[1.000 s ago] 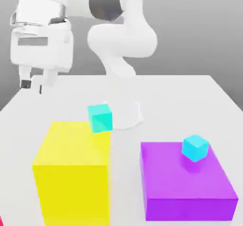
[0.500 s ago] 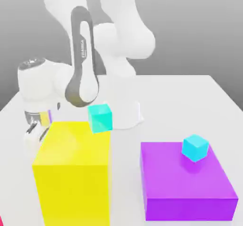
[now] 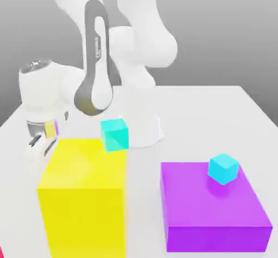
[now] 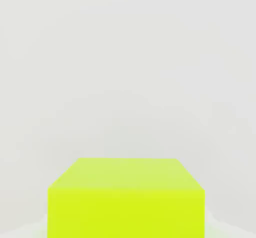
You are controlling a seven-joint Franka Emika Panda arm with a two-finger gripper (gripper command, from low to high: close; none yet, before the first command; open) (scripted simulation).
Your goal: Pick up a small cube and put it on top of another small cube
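Grasp step: fingers pinching the lime cube [image 4: 126, 198] behind the yellow block [image 3: 84, 194]. Next: lifting, carrying right of that block, onto the sky-blue cube [image 3: 223, 168].

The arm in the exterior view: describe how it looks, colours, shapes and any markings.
The arm is glossy white, built of thick rounded segments on a flared white base. One link carries a long dark grey oval panel with small white lettering running along it. The wrist is a bulbous white housing with a grey ring below. No loose cables show.
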